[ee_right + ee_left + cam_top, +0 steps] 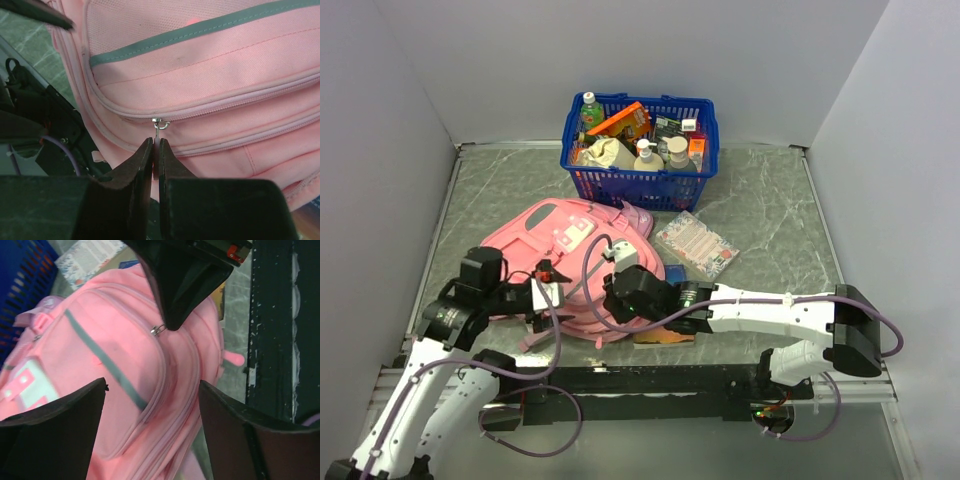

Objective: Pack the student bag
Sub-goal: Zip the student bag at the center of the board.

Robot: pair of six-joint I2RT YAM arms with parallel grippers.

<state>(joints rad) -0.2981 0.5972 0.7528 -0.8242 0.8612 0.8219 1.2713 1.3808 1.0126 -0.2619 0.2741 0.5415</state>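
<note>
The student bag [575, 240] lies flat on the table [770, 210], front pockets up, just in front of the blue basket [635, 185], which is full of items. The right tool [156, 145] is almost closed and pinches the small zip pull [159, 131] of one pocket. The zip looks closed on both sides of the slider. The left tool [152, 390] hovers over the bag with its fingers wide apart and holds nothing.

I judge that the step in hand is opening the bag, before anything goes in. The next move calls for a steady pull of the slider along the zip line. The left tool probably must hold the soft fabric down — otherwise the whole bag may slide with the pull.
</note>
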